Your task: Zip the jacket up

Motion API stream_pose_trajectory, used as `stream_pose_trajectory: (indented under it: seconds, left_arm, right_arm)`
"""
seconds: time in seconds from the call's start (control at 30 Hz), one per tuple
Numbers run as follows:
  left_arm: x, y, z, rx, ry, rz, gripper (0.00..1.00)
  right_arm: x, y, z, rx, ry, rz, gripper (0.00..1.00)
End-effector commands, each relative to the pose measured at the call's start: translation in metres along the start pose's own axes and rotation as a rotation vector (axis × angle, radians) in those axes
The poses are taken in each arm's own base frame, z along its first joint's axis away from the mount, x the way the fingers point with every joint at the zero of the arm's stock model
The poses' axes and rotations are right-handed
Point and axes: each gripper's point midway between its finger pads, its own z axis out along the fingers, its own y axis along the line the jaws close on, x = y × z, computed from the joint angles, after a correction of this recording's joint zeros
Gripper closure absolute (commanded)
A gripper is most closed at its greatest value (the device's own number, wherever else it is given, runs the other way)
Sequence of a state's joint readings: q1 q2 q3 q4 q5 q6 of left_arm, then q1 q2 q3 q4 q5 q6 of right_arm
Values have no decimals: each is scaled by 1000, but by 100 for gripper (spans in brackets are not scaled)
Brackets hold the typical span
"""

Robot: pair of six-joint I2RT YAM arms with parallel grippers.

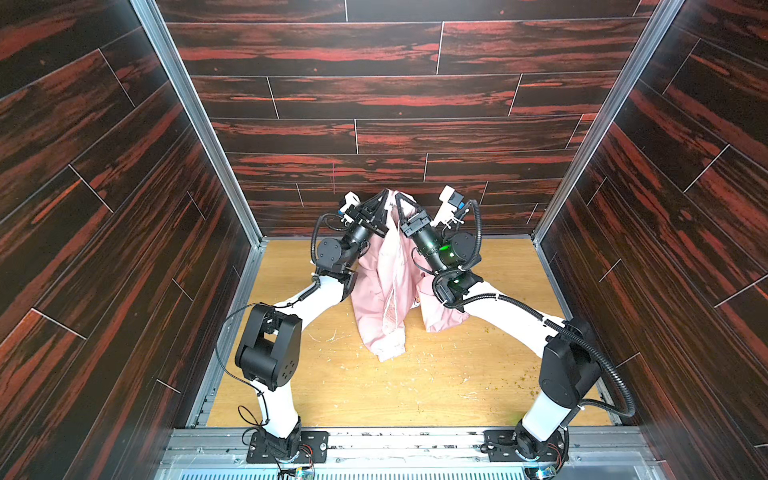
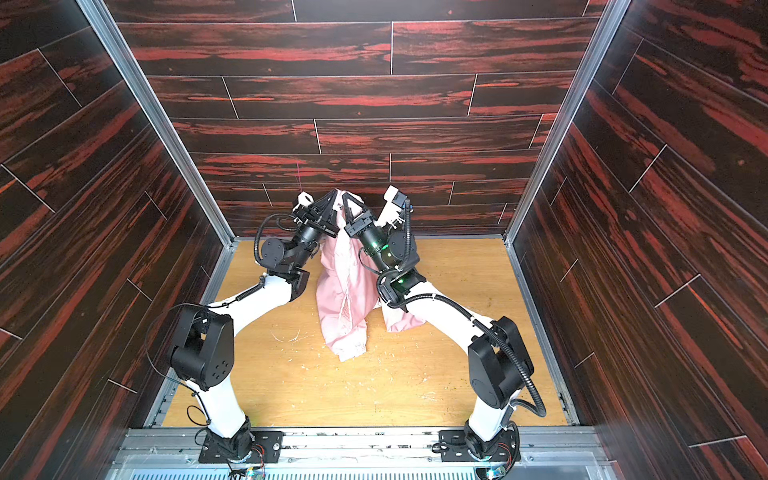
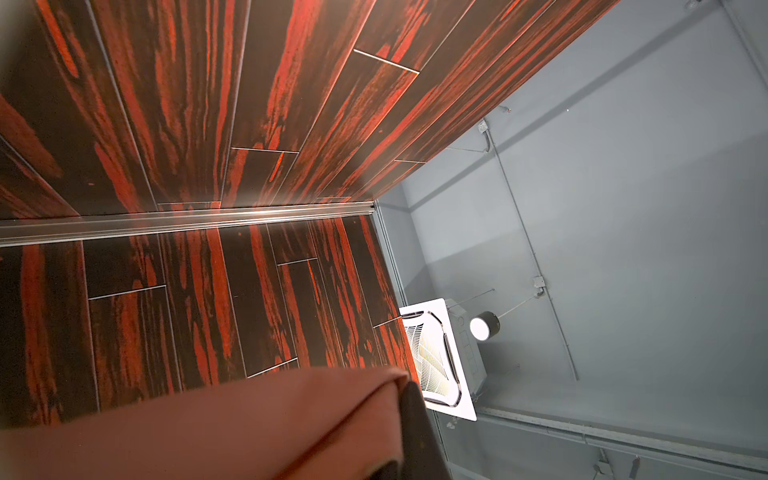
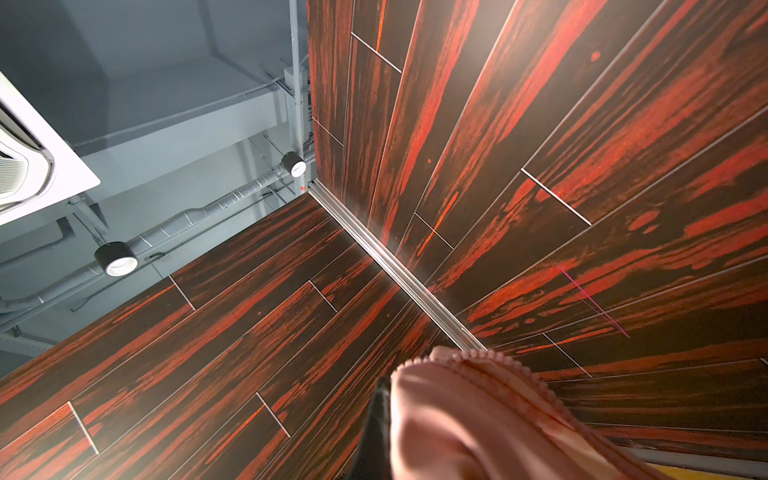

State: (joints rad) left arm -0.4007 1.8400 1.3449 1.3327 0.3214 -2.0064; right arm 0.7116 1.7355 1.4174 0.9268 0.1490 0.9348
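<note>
**A:** What are the claws doing?

**B:** The left claw [image 1: 385, 193] and the right claw [image 1: 398, 198] are raised side by side. Both are clenching the jacket's [image 1: 380, 299] upper edge.

**A:** And the jacket?

**B:** It is hanging between the 2 arms, its bottom resting on the table [image 1: 415, 386]. The front is looking unjoined to me, so I judge all the zipping is left to do.

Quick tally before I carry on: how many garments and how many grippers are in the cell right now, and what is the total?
Jacket: 1, pink, held up at its top, its lower end on the wooden table.
Grippers: 2, the left gripper and the right gripper, both shut on the jacket.
Total: 3
</note>
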Motion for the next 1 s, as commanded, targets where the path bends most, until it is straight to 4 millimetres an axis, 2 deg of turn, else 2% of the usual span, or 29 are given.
stream_pose_trajectory:
  seconds: [0.0,0.17,0.33,0.97]
  left_arm:
    - [15,-31,6,101,47,28,100]
    - [16,-32,6,103,47,27,100]
    - [16,-36,7,111,47,29,100]
    - [16,-36,7,112,46,27,100]
  right_arm:
    - [-11,10,1,-19,-56,2,100]
    - [-20,10,-4,7,-85,1,100]
    - [-18,5,-7,17,-87,19,100]
    - [-30,18,-12,-38,-142,56,100]
